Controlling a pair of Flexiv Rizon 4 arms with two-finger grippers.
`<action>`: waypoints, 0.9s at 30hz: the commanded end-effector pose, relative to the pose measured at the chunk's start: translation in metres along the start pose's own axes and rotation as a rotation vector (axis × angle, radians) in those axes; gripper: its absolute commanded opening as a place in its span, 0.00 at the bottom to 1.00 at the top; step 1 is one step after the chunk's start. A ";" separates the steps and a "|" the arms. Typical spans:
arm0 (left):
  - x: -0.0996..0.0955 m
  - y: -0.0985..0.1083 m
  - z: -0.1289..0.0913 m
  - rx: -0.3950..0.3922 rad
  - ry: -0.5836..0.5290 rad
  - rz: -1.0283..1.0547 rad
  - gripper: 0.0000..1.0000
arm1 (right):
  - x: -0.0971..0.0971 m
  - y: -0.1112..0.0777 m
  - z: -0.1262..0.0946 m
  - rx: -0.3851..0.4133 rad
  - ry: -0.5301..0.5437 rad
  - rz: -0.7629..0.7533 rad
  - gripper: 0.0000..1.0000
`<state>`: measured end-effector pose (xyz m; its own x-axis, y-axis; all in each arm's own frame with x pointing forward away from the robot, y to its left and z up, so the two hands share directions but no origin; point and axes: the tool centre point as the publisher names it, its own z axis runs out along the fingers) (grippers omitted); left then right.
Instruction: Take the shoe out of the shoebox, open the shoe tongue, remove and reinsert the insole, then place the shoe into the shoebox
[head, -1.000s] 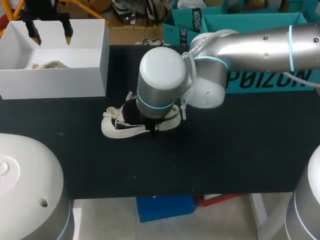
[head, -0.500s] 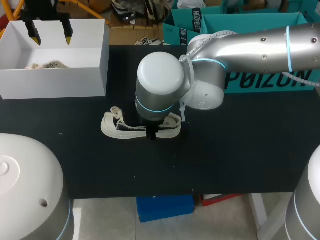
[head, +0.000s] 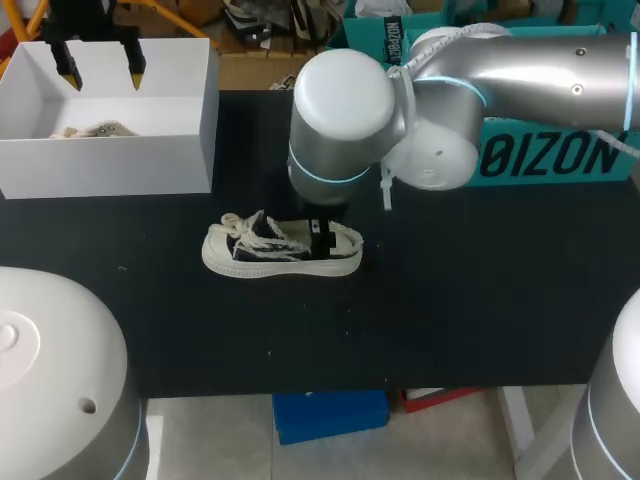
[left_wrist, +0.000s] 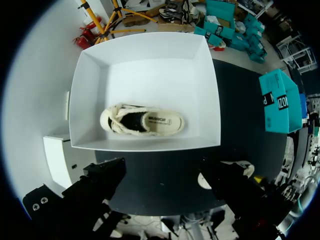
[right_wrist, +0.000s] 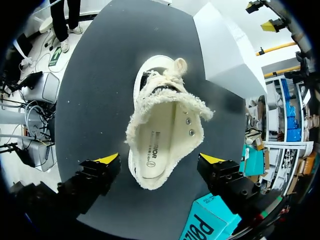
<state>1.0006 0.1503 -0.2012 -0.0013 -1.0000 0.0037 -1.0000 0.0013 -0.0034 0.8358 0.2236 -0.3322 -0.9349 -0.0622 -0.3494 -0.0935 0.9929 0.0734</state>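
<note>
Canvas shoe (head: 282, 250) on table (head: 450, 300), likely light, soft-sided (fleecy collar (right_wrist: 199, 107) floppy); right tool (right_wrist: 160, 159) spread empty above; grip best across stiff sole edges (head: 280, 271).

Small dark print on the insole (right_wrist: 165, 130) of the shoe (head: 280, 255), large block lettering across the teal box (head: 560, 158)

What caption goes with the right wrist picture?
Open right hand hovers over the cream shoe on the black table.

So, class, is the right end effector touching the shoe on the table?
Apart. The right wrist view shows the right end effector open around the shoe, with bare table between each tip and it.
</note>
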 end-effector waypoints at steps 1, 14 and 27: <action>0.000 0.000 -0.001 -0.002 -0.002 0.000 1.00 | -0.006 -0.024 -0.012 -0.081 0.009 0.002 1.00; 0.000 0.000 -0.001 -0.002 -0.002 0.000 1.00 | -0.010 -0.059 -0.013 -0.255 0.009 0.022 1.00; 0.000 0.000 -0.001 -0.002 -0.002 0.000 1.00 | -0.010 -0.059 -0.013 -0.255 0.009 0.022 1.00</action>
<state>1.0006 0.1504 -0.2012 -0.0013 -1.0000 0.0036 -1.0000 0.0013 -0.0035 0.8459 0.1661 -0.3188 -0.9407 -0.0418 -0.3365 -0.1478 0.9437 0.2960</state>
